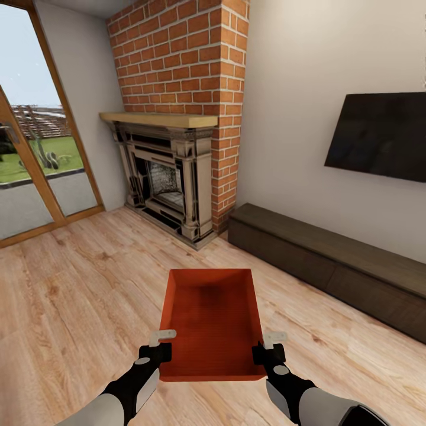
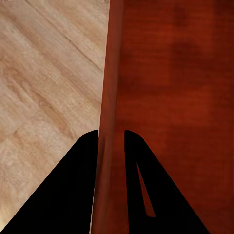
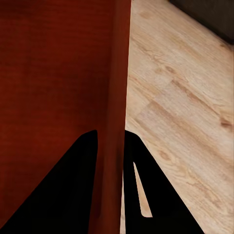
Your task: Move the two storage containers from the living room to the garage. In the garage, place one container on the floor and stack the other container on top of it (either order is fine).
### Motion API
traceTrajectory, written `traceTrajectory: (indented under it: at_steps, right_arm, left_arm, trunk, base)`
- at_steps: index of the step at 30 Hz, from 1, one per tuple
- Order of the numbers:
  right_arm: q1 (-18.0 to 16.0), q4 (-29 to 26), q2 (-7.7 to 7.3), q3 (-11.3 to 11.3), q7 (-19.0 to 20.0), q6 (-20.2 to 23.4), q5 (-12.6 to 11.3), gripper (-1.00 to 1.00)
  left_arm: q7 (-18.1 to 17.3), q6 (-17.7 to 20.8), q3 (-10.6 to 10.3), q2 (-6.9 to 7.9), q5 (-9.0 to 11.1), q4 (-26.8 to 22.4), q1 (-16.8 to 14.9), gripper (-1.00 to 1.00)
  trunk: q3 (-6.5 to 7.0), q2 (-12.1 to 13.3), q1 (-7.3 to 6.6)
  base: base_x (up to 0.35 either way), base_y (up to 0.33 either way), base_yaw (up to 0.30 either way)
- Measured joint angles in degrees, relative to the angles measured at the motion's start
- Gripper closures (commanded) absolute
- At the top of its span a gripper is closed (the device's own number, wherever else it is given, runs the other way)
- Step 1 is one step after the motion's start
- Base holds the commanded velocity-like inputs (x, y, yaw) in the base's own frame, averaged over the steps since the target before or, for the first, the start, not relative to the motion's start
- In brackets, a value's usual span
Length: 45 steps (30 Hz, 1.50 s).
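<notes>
- One container [image 1: 214, 319], orange-red, lidless, empty, sits at 6 o'clock in the head view, held between both arms above the plank floor [image 1: 77, 296].
- Left claw [image 1: 161, 343] is clamped on the container's left wall near the near corner; the left wrist view [image 2: 111, 146] shows one finger outside the wall, one inside, both tight to it.
- Right claw [image 1: 271, 346] is clamped on the right wall the same way; the right wrist view [image 3: 111, 146] shows the wall pinched between the two fingers.
- Near edge of the container runs level between the claws; far edge points to 12 o'clock.
- Open floor at 9 to 11 o'clock, up to the glass door [image 1: 35, 154] with its wood frame.
- Open floor also at 3 to 4 o'clock, bounded by the low dark cabinet [image 1: 331, 260] along the wall at 2 to 3 o'clock.
- Brick fireplace [image 1: 171, 171] at 12 o'clock, well apart from the container's far edge; a strip of bare floor lies between them.
- Dark TV [image 1: 378, 133] on the pale wall above the cabinet at 2 o'clock.
- Floor is light wood plank, smooth; it shows beside the container in both wrist views.
- This is the living room.
</notes>
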Motion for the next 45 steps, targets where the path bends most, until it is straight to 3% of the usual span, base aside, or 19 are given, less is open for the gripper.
traceTrajectory:
  at_steps: [45]
  right_arm:
    - [0.0, 0.0, 0.03, -0.1, 0.0, 0.0, 0.0, 1.0]
  left_arm:
    - [0.0, 0.2, -0.1, 0.05, 0.0, -0.2, 0.0, 1.0]
  trunk:
    - [4.12, 0.0, 0.0]
  base:
    - [0.0, 0.0, 0.0]
